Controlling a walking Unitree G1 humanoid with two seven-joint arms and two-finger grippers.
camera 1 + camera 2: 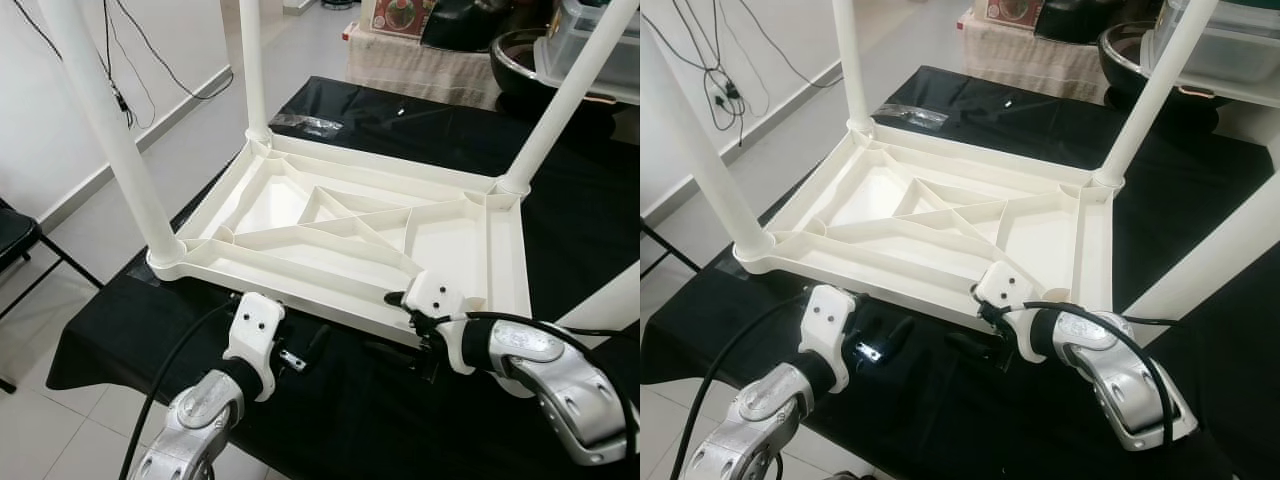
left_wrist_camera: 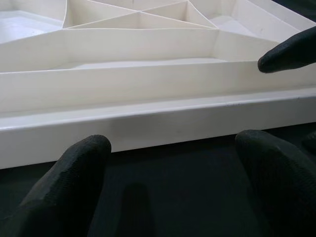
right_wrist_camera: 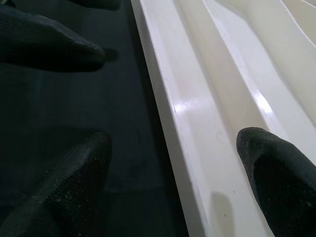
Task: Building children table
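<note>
Left eye view, table top: the white children's table top lies upside down across the middle of the frame on a black cloth, ribbed underside up.
Legs: three white legs are seated in corner sockets, the near-left leg at left, the far-left leg at top centre, the far-right leg at upper right.
Fourth leg: a white bar at the right edge looks like another leg, but I cannot tell whether it is seated.
Near rim: the rim facing the robot runs along the lower centre of the frame.
Left gripper: the left gripper is spread wide, empty, low in front of the rim and not touching it.
Right gripper: the right gripper is also spread and empty, straddling the rim near the lower-right corner, one finger over the inner channel.
Step in hand: probably taking hold of the near rim.
Doing it well: close both on the rim evenly, so the top does not twist or slide on the cloth.
Surroundings: tiled floor at lower left, a bowl at top right.
</note>
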